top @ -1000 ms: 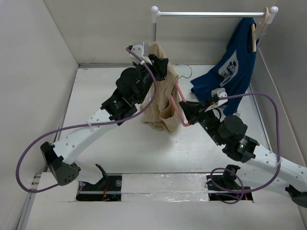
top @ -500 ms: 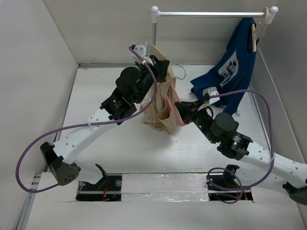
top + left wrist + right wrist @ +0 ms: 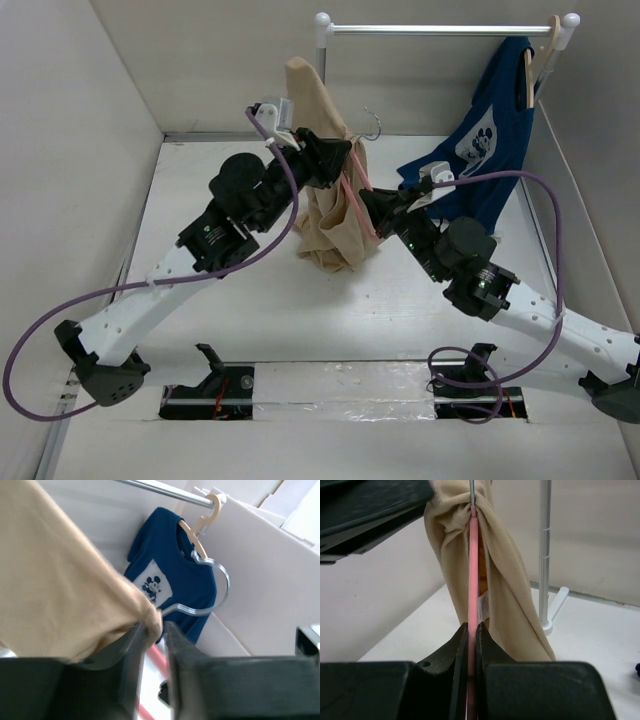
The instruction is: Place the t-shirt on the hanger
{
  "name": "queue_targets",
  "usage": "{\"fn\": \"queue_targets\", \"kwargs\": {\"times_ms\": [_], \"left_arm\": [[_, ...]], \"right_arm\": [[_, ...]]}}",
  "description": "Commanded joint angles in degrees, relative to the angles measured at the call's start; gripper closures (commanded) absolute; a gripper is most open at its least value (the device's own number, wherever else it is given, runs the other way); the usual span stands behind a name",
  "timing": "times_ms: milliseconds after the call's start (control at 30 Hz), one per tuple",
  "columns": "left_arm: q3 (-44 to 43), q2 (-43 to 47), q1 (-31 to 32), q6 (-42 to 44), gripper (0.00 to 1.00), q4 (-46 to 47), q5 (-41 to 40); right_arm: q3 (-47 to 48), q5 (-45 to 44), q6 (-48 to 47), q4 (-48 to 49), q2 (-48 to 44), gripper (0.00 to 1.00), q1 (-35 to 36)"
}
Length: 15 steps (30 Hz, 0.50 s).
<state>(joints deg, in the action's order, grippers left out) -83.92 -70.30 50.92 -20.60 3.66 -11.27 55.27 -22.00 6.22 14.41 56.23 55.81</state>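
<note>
Above the rear centre of the table [image 3: 230, 320], the t-shirt [image 3: 325, 220] hangs bunched, one fold beside the parted fingers of the left gripper [image 3: 152, 635]. Fabric hides most of the hanger [image 3: 473, 570]; only one pink arm and the metal hook [image 3: 373, 125] show. The right gripper [image 3: 471, 635] is clamped on that pink arm. Whether the hem touches the table cannot be determined. The rack post [image 3: 322, 60] stands just behind, the dark blue shirt [image 3: 480, 150] near on the right; table surface extends left and forward.

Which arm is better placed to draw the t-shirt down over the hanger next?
Left, probably. The left gripper is open at the t-shirt fabric beside the hanger hook, while the right gripper is clamped on the hanger's pink arm, steadying it.
</note>
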Motion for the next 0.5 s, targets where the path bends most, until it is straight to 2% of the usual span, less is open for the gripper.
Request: {"fn": "queue_targets", "kwargs": {"times_ms": [0,67,100,333,467], "left_arm": [[3.4,5.16,0.41,-1.81,0.67,1.78,-1.91],[7.08,8.23,0.41,-2.69,0.5,5.02,-2.62],[8.06,9.12,0.41,-3.04,0.47,5.74,-3.49],[8.86,7.47,0.41,-6.82,0.44,8.02,-6.57],[11.75,6.85,-0.11,-10.24,0.37,15.39,-7.72]], "right_arm": [[3.71,2.75,-0.33,8.79,0.02,1.0,-0.53],[2.4,2.84,0.28,9.05,-0.33,1.0,-0.53],[1.78,2.32,0.81,9.4,-0.85,1.0,-0.53],[-0.24,3.45,2.13,8.35,-2.17,1.0,-0.53],[-0.77,3.81,2.39,7.73,-2.52,1.0,-0.53]]}}
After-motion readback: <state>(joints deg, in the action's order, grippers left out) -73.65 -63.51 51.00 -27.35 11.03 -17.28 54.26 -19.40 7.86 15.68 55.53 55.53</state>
